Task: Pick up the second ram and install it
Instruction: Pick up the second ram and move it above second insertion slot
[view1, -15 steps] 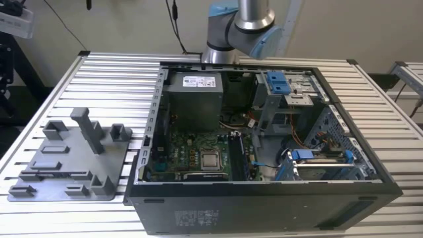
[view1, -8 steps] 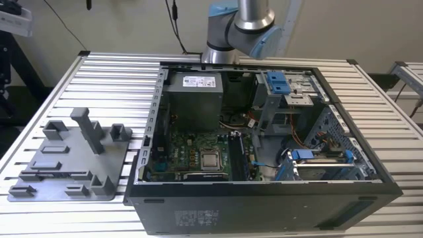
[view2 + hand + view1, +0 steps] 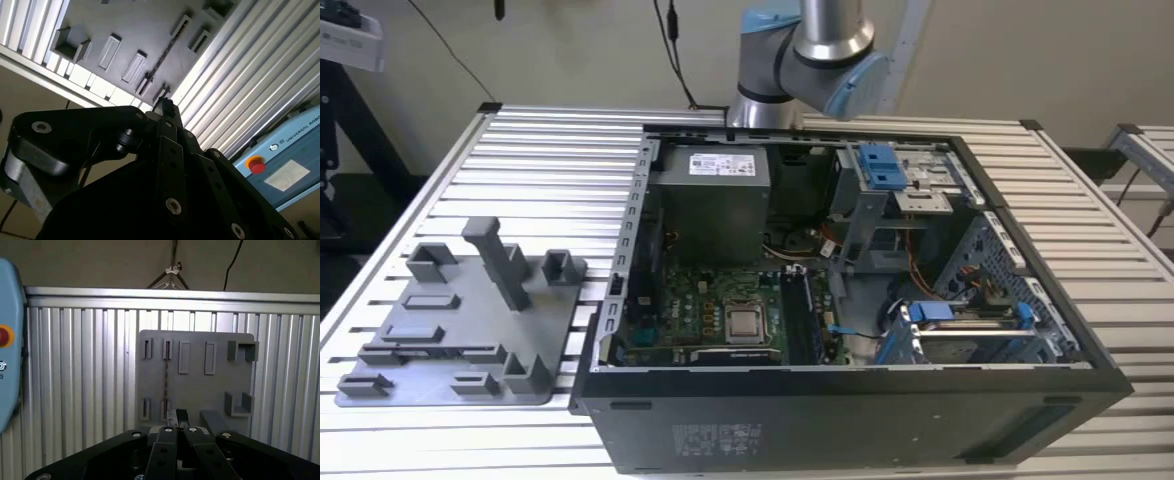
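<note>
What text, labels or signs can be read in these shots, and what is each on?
Nothing quotable here:
Power supply: white label, print too small to read.
Computer case, outer wall: pale label, print too small to read.
Blue teach pendant, second wrist view: a logo and a line of capitals that runs off the picture's edge.
Grey tray: no print.

The table (image 3: 547, 160) and grey tray (image 3: 550, 325) are seen from above in the exterior view, and past the gripper (image 3: 176, 415) in both wrist views.
</note>
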`<state>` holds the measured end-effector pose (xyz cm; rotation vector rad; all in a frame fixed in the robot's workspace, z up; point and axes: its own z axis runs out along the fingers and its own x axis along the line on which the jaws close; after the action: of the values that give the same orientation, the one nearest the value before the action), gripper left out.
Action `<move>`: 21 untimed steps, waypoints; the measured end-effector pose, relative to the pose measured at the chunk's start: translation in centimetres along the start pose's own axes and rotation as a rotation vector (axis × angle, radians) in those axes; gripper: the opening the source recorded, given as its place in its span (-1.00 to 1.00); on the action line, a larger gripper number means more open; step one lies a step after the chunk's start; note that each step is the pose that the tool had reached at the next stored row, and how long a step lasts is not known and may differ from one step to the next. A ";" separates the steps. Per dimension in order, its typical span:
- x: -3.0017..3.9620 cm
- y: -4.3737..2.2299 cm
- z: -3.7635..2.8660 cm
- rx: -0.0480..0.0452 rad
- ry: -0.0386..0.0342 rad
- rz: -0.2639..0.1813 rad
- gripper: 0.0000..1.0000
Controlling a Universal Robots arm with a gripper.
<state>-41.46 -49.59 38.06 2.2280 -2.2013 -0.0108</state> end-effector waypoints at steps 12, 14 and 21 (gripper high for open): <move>0.00 0.00 0.00 -0.0001 -0.0004 0.000 -0.29; 0.00 0.00 0.00 0.0000 -0.0005 0.000 -0.17; 0.00 0.00 0.00 -0.0001 -0.0006 0.000 0.07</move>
<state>-41.46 -49.59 38.06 2.2283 -2.2016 -0.0116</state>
